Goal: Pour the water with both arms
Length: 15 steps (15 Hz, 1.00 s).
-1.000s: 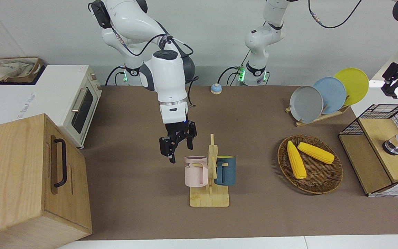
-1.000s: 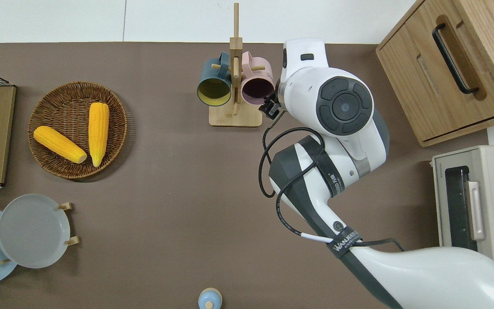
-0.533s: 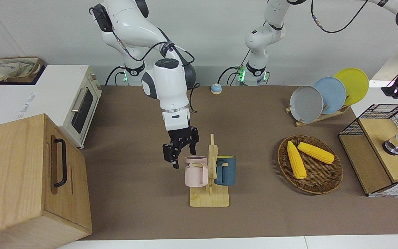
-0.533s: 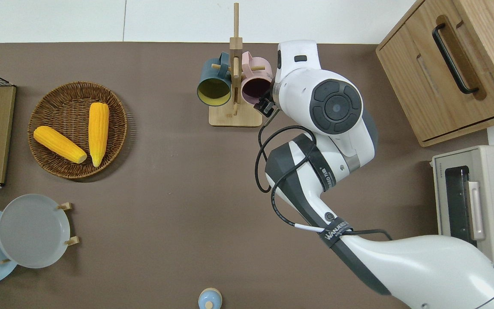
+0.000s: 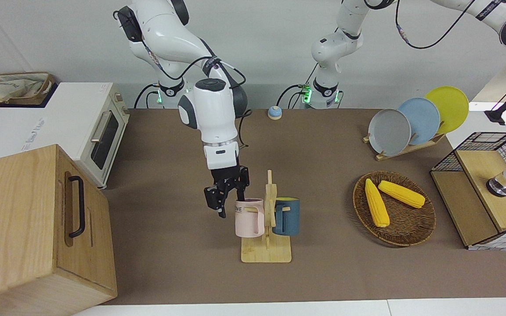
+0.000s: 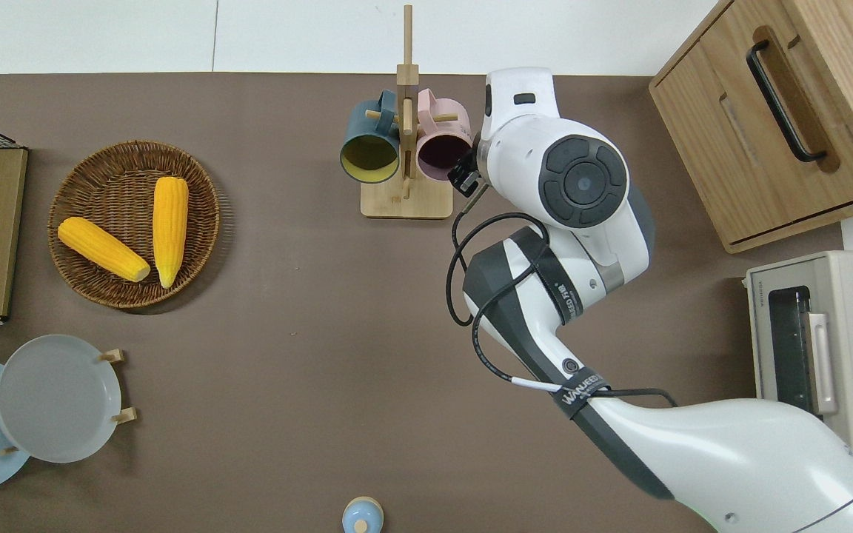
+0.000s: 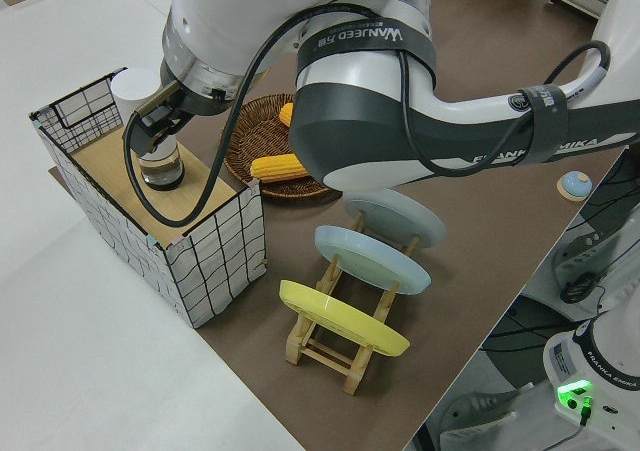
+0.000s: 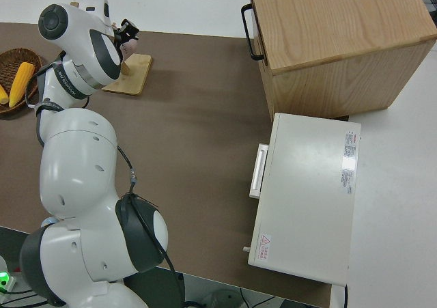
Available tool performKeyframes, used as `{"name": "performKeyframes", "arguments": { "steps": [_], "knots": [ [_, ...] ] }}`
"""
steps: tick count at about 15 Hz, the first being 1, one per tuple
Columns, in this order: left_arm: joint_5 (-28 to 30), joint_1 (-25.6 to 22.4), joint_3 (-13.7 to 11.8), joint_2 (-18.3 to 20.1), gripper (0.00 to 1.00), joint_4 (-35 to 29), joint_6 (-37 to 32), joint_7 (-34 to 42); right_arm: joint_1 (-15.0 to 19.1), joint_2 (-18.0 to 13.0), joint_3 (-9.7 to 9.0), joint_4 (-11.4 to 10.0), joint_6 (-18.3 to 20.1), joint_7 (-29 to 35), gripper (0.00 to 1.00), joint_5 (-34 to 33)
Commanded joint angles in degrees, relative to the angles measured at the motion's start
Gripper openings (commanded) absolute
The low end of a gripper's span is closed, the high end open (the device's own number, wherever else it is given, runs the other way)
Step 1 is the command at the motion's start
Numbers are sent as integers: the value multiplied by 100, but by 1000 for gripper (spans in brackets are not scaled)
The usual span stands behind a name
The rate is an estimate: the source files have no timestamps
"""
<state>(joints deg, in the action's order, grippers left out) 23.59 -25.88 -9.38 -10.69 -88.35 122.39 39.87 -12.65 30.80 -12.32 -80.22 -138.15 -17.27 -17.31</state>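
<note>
Right gripper [image 5: 229, 198] has been lowered to the pink mug's [image 5: 248, 217] rim, jaws spread, one finger inside. Left gripper [image 7: 160, 121] is held over the wire basket [image 7: 215, 256]; its jaws are fully open. Two mugs, two corn cobs, three plates are counted.

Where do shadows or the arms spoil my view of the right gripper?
Front view: even light, right gripper open at the rim of the pink mug, only a soft arm shadow on the table. Overhead view: its own wrist hides most of it. Left side view: the left arm fills the frame.
</note>
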Motion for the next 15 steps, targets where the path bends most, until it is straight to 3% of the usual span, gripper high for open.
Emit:
{"name": "performKeyframes", "arguments": {
  "steps": [1,6,11,15],
  "knots": [
    [163,21,33,-90,991,-103,233,300,-97,111,81,138,-63,92,613,-167],
    [329,21,50,-152,991,-349,733,626,-370,102,414,138,-54,216,600,-132],
    [954,21,234,-477,991,-358,1401,917,-458,84,468,138,-45,233,577,-115],
    [1050,13,446,-635,991,-349,1788,917,-669,41,705,191,16,409,515,-88]
  ]
}}
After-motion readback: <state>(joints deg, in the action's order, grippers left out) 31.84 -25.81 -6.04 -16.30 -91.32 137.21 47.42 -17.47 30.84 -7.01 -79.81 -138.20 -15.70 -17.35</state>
